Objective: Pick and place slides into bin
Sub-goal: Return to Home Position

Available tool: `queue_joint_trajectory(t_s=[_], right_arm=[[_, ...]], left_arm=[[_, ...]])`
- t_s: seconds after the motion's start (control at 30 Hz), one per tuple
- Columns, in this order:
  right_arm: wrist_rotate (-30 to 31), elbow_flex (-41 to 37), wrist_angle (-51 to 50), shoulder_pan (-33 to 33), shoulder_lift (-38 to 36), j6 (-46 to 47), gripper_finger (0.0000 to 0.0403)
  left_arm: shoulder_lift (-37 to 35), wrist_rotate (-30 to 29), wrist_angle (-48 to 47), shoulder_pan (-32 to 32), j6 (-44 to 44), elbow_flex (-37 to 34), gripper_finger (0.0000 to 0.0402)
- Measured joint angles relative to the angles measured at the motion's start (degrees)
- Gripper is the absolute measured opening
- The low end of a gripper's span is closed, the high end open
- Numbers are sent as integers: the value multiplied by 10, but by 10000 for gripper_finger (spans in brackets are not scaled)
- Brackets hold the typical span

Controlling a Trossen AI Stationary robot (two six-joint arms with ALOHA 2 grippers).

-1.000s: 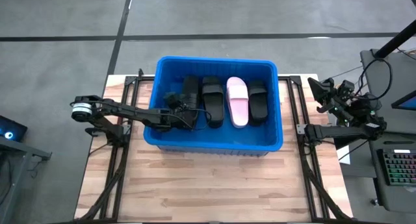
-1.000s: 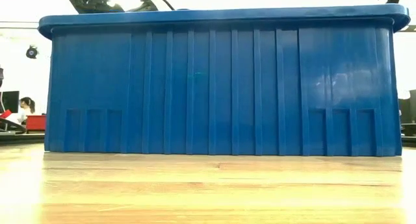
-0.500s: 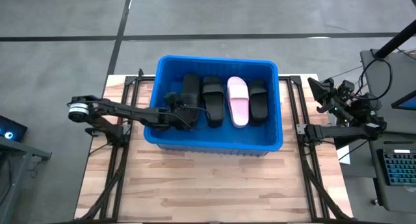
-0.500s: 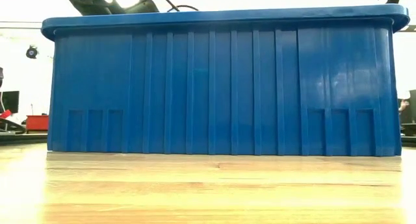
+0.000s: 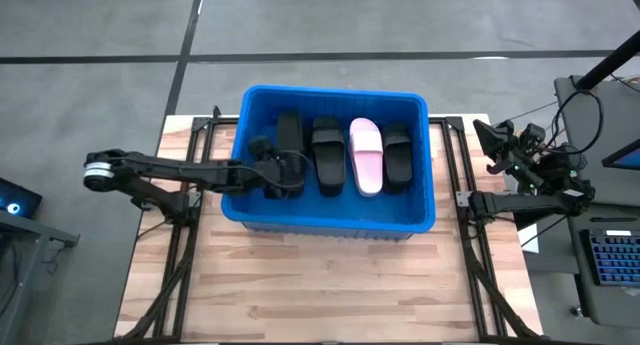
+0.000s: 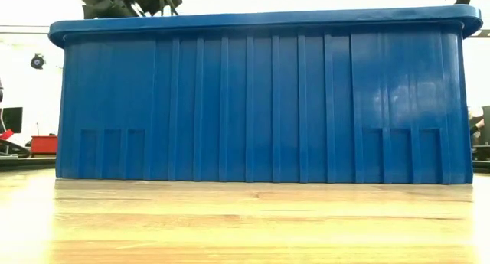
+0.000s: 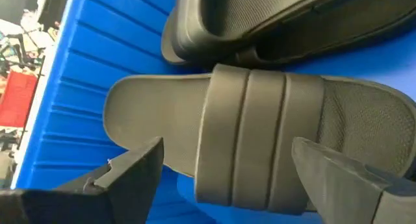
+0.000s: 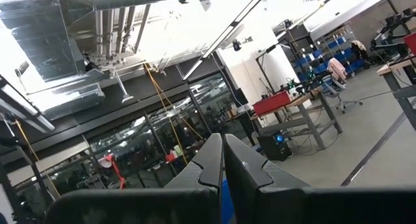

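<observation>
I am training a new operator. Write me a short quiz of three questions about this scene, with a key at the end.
1. True or false: the left gripper is shut on a black slide.
2. Where is the right gripper? A) inside the bin; B) outside the bin, at the right edge of the table; C) in front of the bin.
3. Fill in: in the high view, ___ pink slide shows in the bin.
Key: 1 false, its fingers stand apart over the slide; 2 B; 3 one.
</observation>
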Motion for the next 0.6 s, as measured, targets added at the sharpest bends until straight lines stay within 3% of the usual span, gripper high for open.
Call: queue_joint_trajectory(t_s=[0.27, 0.37, 0.6], right_arm=[[0, 0, 0, 0, 0, 0, 9], [0, -1, 0, 0, 0, -1, 9], [0, -3, -1, 0, 1, -9, 9]], left_arm=[[-46, -4, 4, 0, 3, 22, 322], [-64, 14, 28, 0, -43, 49, 316], [-87, 271, 169, 2, -190, 99, 237]])
